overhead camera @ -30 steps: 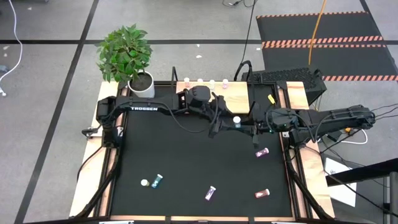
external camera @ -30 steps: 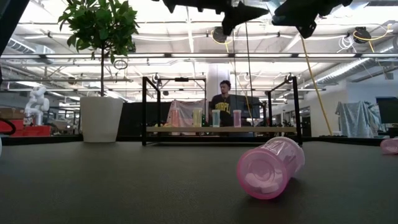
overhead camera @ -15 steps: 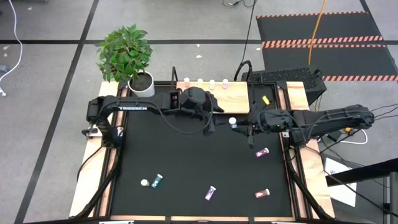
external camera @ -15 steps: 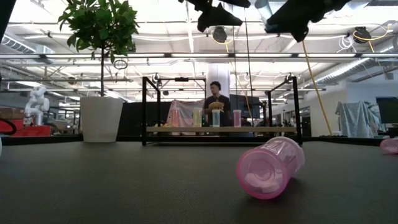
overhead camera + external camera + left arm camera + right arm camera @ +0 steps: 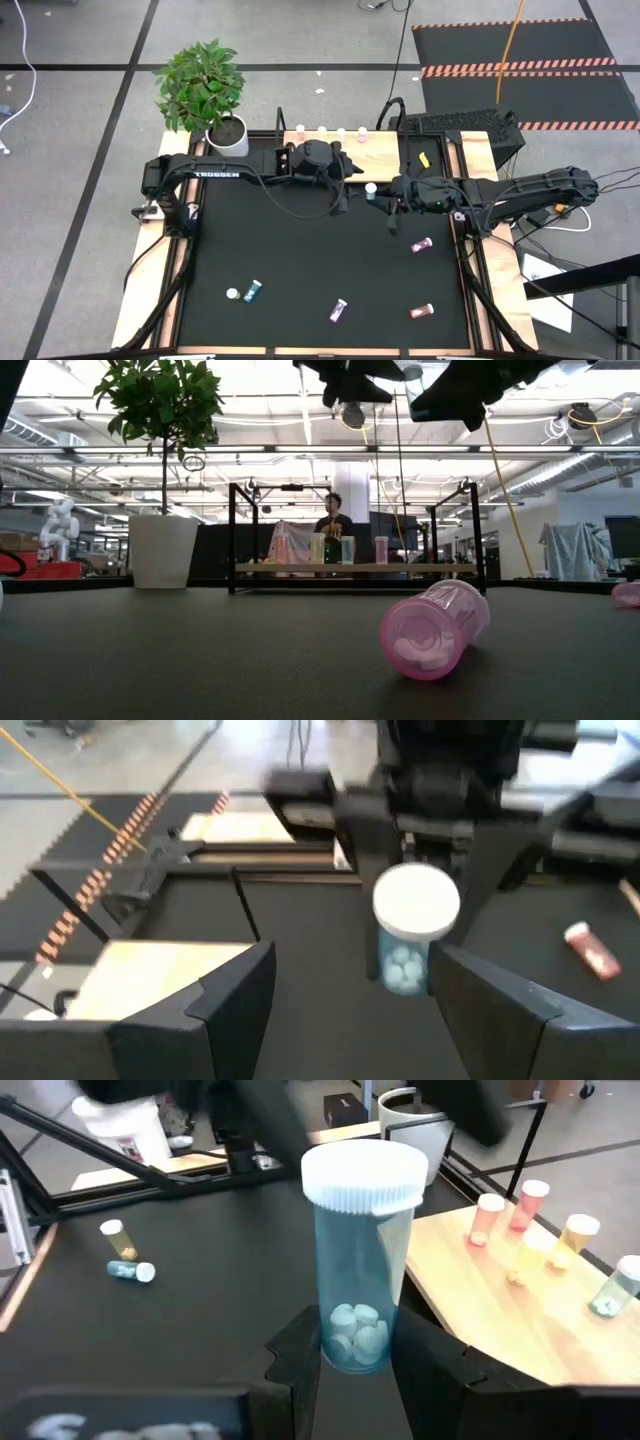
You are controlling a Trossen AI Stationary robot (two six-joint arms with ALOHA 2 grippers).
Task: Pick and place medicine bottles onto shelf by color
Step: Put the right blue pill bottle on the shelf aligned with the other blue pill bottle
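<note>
My right gripper [image 5: 378, 192] is shut on a blue-teal bottle [image 5: 357, 1250] with a white cap, held above the black mat [image 5: 300, 250] just in front of the shelf. The shelf [image 5: 345, 148], a tan board at the far edge, carries several small upright bottles [image 5: 520, 1215]. My left gripper [image 5: 343, 195] is open and empty just to the left of the held bottle, which also shows in the left wrist view [image 5: 412, 925]. Several other bottles lie on their sides on the mat: teal [image 5: 255, 290], purple [image 5: 339, 310], pink [image 5: 421, 245] and pink [image 5: 422, 311]. My right gripper pinches the blue-teal bottle's lower body [image 5: 350, 1342] between its two fingers [image 5: 300, 1365], which come from the table's right side. The bottle stands upright in the hold, cap up, lifted clear of the mat.
A white plant pot [image 5: 228, 135] with a leafy plant stands at the far left corner beside the shelf. A small yellow bottle [image 5: 232, 294] stands by the teal one. The shelf's black posts [image 5: 232, 535] rise at its ends. A person [image 5: 333, 520] shows in the room behind the shelf.
My right gripper has carried the upright blue-teal bottle toward the table's left and a little toward the far edge, closer to the shelf. My left gripper has drawn back a little toward the left.
</note>
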